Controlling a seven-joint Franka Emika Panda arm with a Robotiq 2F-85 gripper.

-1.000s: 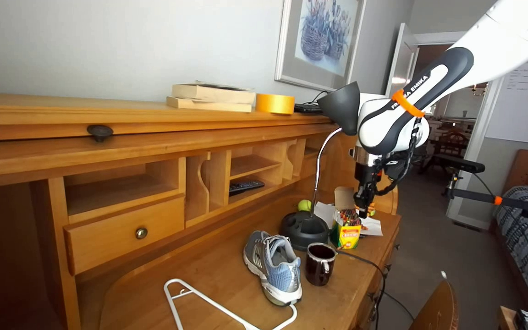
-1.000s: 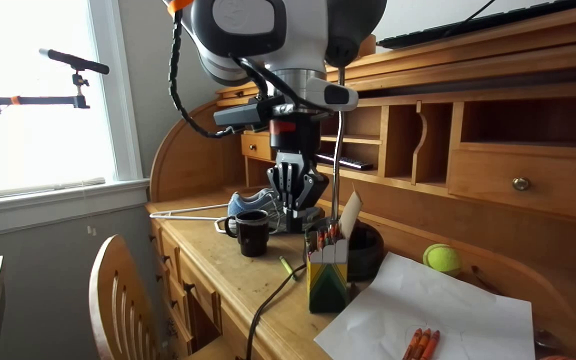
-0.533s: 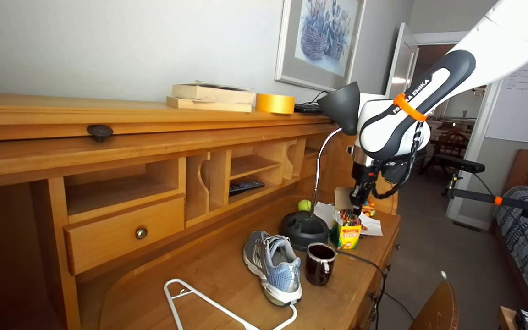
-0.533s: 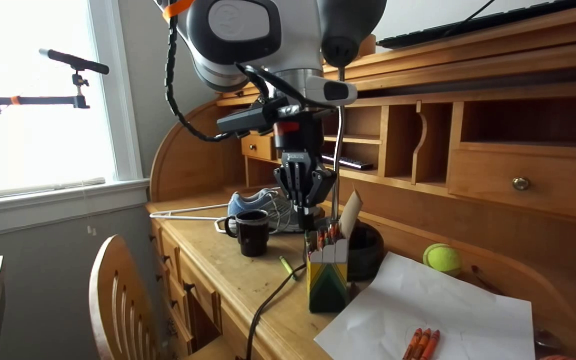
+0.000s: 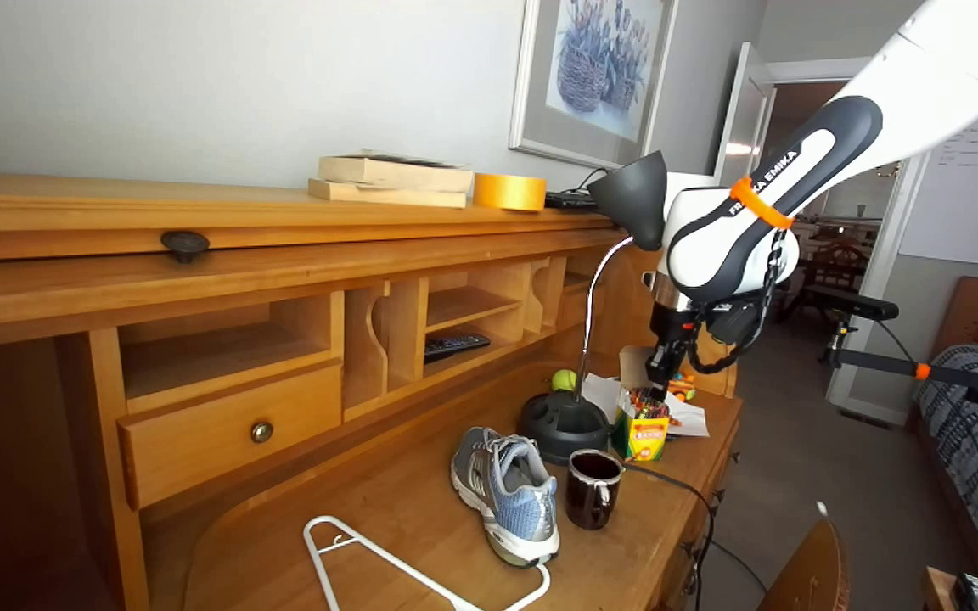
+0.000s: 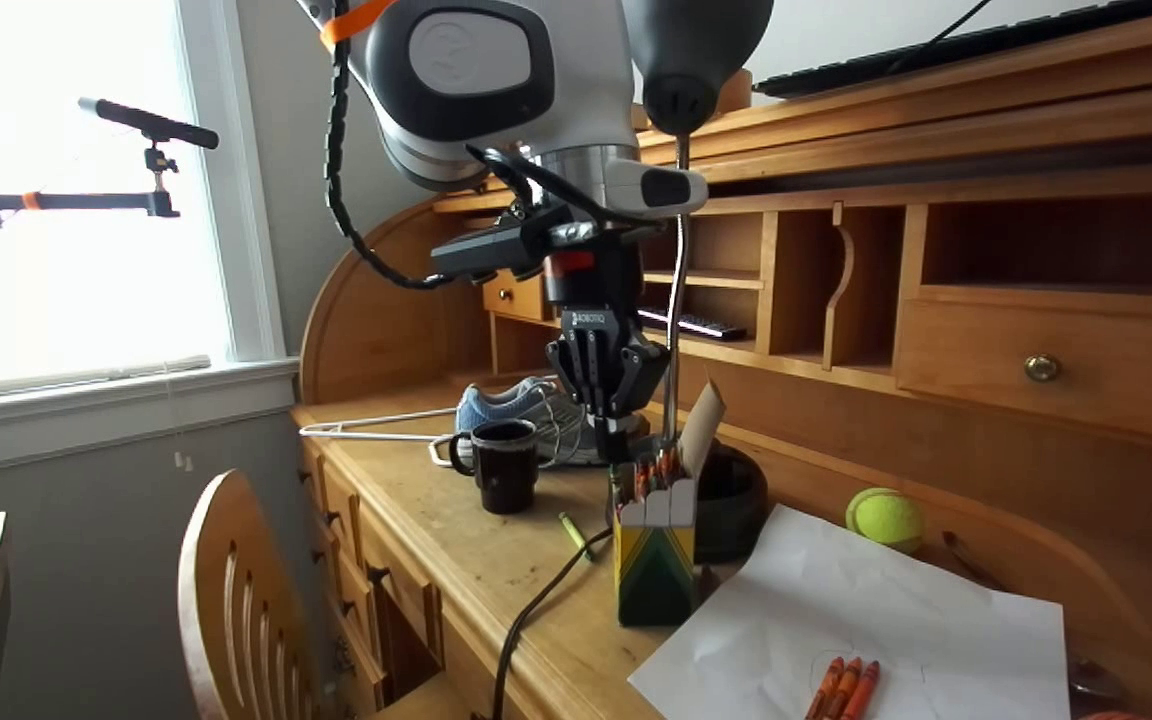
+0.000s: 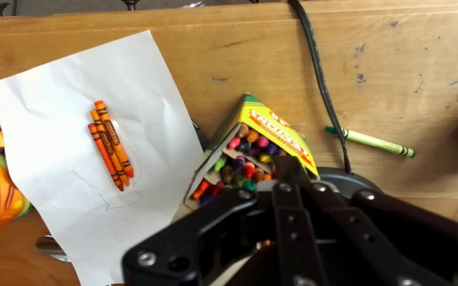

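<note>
The gripper [image 7: 290, 171] is closed, its fingers pressed together with nothing visible in them, the tips at the open top of the crayon box [image 6: 656, 570]; contact cannot be told. Just beside the box stands a lamp base [image 5: 561, 437]. A green crayon [image 7: 376, 143] lies near the box, toward a mug [image 5: 593, 492]; on the box's opposite side, paper [image 7: 54, 99] bears three orange-toned crayons [image 7: 110, 147].

The white arm [image 5: 922, 89] has dark grey panels [image 5: 862, 123], one lettered "EMIKA" beside an orange band [image 5: 761, 204] (it hides part of the name). A black, ribbed cable [image 6: 336, 150] loops alongside. Below a silvery collar [image 6: 576, 168], the black gripper [image 6: 613, 440] bears a red patch [image 6: 569, 263] and silver screws [image 7: 146, 259].
</note>
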